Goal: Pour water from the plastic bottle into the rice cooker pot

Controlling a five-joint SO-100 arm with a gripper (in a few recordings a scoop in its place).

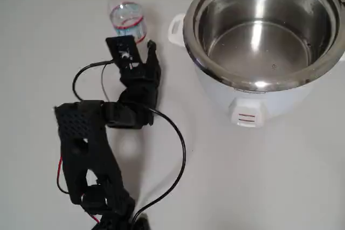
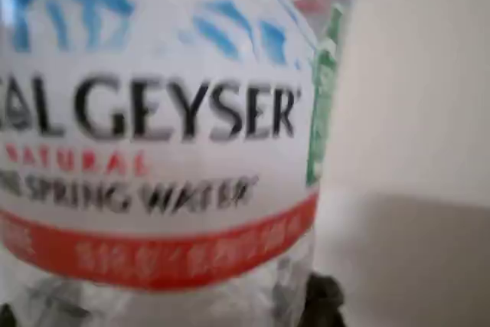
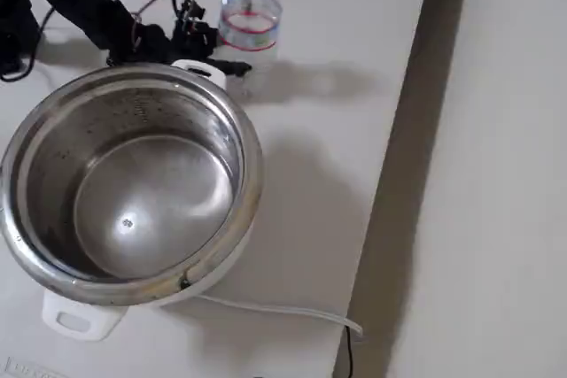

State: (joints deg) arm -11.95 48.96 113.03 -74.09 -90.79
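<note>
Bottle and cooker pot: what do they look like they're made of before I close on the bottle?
The plastic bottle looks like thin clear plastic: see-through ribbed walls and a glossy printed label band, readable in the wrist view. The rice cooker pot looks like polished stainless steel, mirroring bright highlights. Its outer cooker body seems smooth white plastic or painted metal; I can't tell which.

Plastic bottle upright, tool at its base; rice cooker pot right.

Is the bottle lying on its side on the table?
No, the plastic bottle stands upright, cap up, in the fixed view.
</note>
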